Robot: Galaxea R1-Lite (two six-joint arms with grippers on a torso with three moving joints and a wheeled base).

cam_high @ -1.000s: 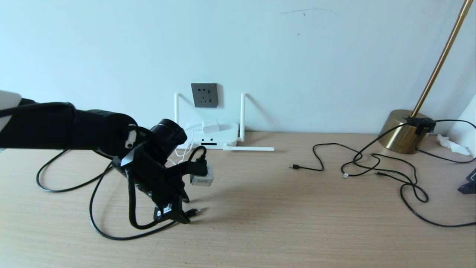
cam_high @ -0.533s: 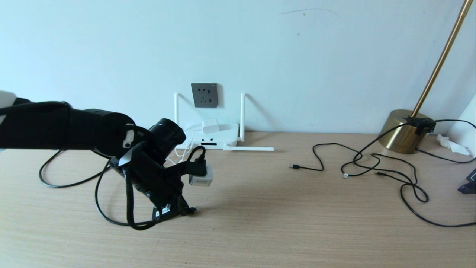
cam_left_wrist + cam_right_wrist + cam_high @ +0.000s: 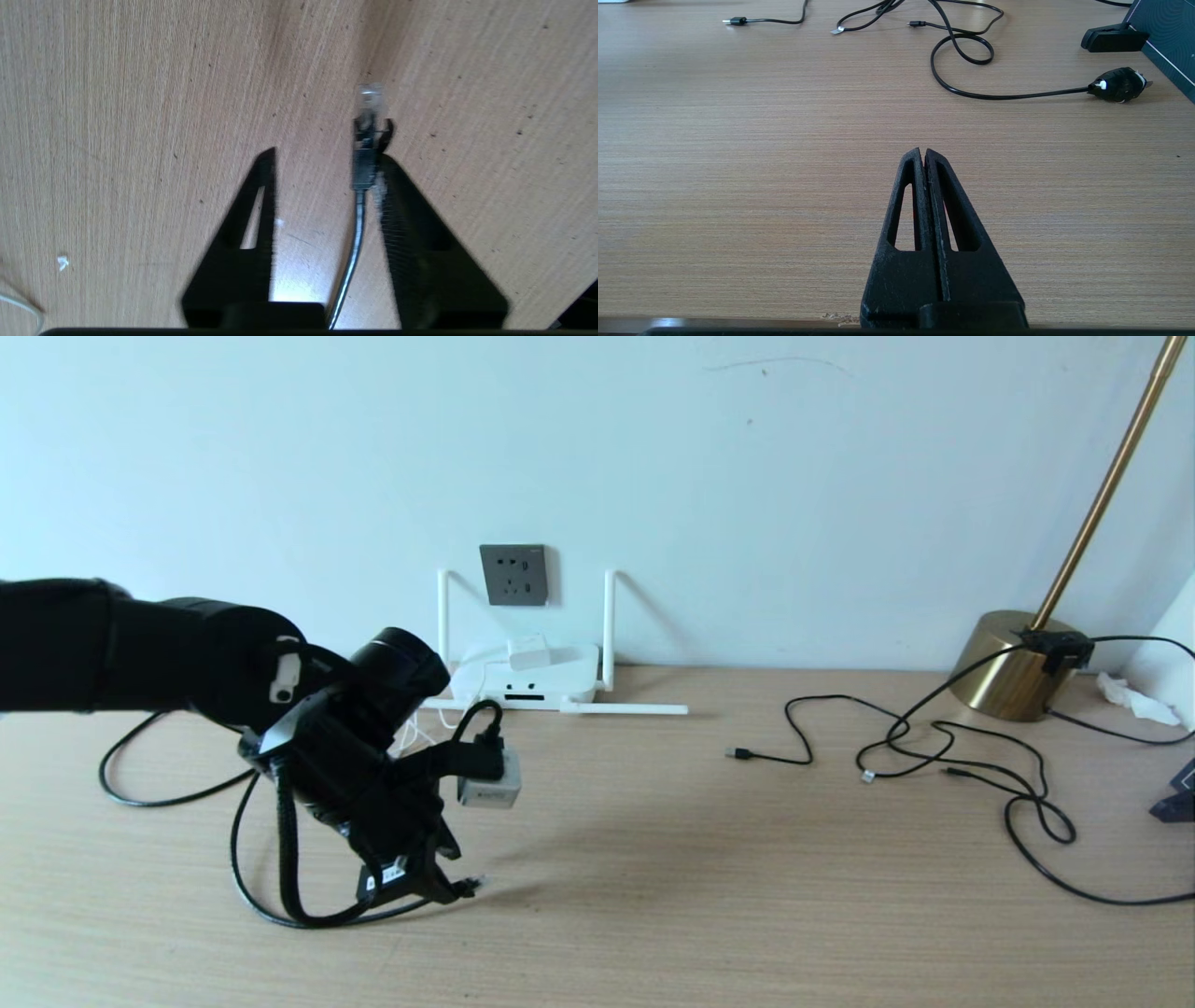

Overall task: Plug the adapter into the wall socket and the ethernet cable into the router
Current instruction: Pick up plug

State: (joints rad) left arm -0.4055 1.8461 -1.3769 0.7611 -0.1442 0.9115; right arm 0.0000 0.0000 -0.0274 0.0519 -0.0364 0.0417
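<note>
Two fingers of left gripper (image 3: 327, 158) spread at lower left of head view, low over table (image 3: 747, 896); cable (image 3: 359, 205) plug lying between, against one finger (image 3: 402, 205). Right gripper (image 3: 924, 156) closed, empty.

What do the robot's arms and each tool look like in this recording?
The left arm is matte black and tubular with a round wrist joint, a small white tag, and a braided black cable looping beneath. The left tool has two black wedge-shaped fingers with slotted cut-outs and a small white label. The right tool matches: black, textured, slotted wedge fingers.
</note>
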